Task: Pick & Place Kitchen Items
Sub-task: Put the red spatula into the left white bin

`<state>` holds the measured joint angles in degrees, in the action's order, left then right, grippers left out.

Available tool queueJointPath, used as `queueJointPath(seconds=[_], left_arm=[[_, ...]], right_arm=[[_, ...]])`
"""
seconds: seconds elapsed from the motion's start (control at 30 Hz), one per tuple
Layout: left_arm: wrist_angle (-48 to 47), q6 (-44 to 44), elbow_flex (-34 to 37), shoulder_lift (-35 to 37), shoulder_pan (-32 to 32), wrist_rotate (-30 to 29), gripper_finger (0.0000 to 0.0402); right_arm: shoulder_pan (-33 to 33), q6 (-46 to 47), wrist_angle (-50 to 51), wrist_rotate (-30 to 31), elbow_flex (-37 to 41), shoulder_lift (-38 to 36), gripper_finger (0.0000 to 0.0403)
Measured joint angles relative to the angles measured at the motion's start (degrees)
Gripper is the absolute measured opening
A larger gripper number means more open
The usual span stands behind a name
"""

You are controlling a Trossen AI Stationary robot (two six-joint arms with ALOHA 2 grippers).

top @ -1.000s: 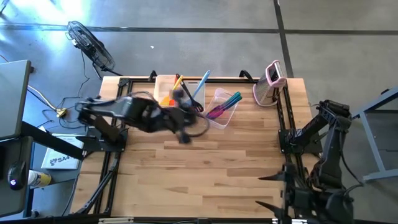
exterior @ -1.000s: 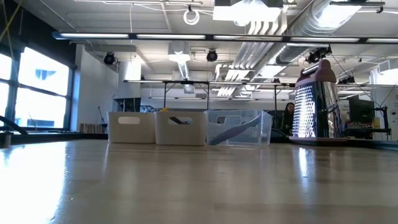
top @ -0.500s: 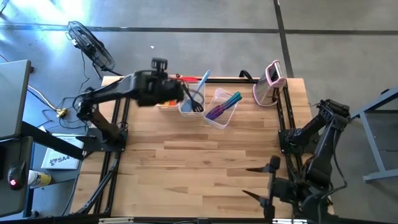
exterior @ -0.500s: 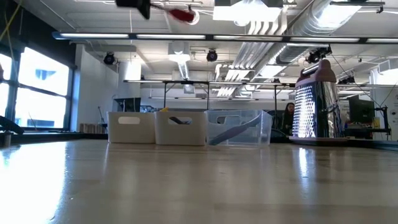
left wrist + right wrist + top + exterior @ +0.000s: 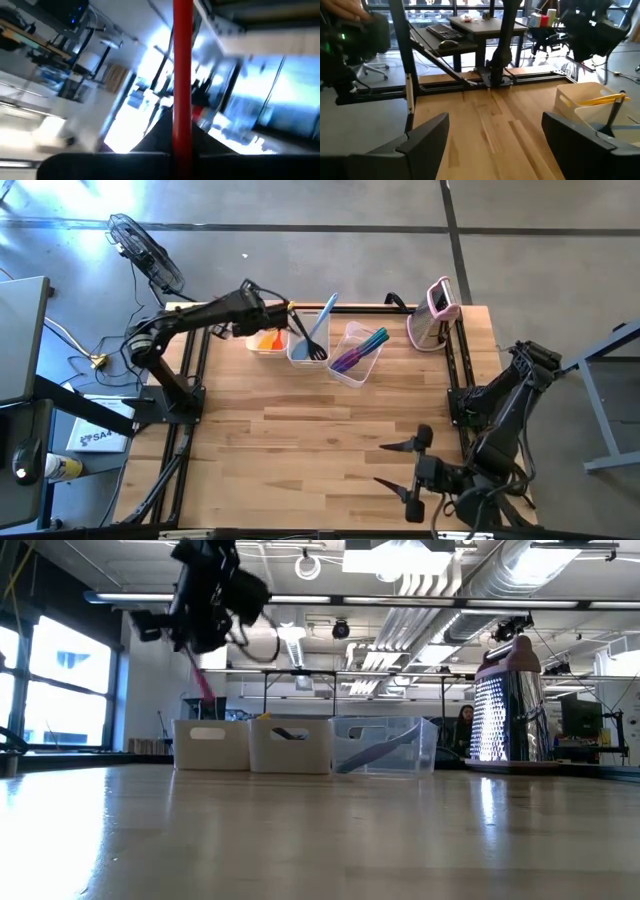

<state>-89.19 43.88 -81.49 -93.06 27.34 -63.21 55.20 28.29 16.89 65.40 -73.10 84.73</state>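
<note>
We saw the left arm stretched across the far left part of the surface, its gripper (image 5: 272, 315) raised high (well above the surface in the low view) with the fingers closed. The right arm was held high at the near right edge, its gripper (image 5: 398, 467) pointing toward the left side, fingers (image 5: 425, 135) spread wide apart, holding nothing.

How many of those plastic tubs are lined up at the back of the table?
3, side by side along the far edge: the left tub below the left gripper, the middle tub with upright utensils, and the clear right tub, set askew.
</note>
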Motion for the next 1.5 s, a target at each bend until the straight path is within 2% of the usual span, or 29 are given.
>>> queueJointPath(seconds=[0.13,0.23,0.33,0.43,0.6,0.7,0.83,1.03,1.23,1.5], left_arm=[[7.3,8.5,7.6,0.0,0.5,-3.3,0.0],[15.2,11.4,10.2,0.0,0.2,-1.1,0.0],[19.2,15.0,11.3,-0.4,-0.7,1.7,0.0],[18.5,19.0,11.6,-0.8,-2.4,2.6,0.0],[17.2,26.6,11.5,-1.5,-5.4,0.4,0.0],[17.7,27.3,11.1,-2.0,-6.0,4.7,0.0],[18.6,29.2,11.1,-2.6,-6.0,7.5,0.0],[19.1,27.4,11.2,-2.8,-6.1,12.9,0.0008],[19.4,21.5,11.2,-2.8,-6.0,13.4,0.001],[20.0,21.2,11.2,-2.8,-6.0,14.5,0.0011]], right_arm=[[-1.9,0.2,0.1,-2.8,0.0,0.0,0.0312],[-3.3,0.2,0.1,-4.7,0.0,0.0,0.0312],[-4.7,0.6,0.1,-7.6,0.0,0.0,0.0312],[-5.8,0.7,0.1,-9.4,0.0,0.0,0.0312],[-6.6,1.0,0.1,-11.6,0.0,0.0,0.0312],[-6.6,1.7,0.5,-11.9,0.0,0.0,0.0312],[-6.5,2.2,0.9,-12.0,0.0,0.0,0.0312],[-5.7,4.5,1.9,-12.0,0.0,0.1,0.0312],[-4.6,5.0,2.6,-11.9,0.0,2.3,0.0312],[-4.7,5.1,2.1,-11.8,0.0,4.4,0.0312]])
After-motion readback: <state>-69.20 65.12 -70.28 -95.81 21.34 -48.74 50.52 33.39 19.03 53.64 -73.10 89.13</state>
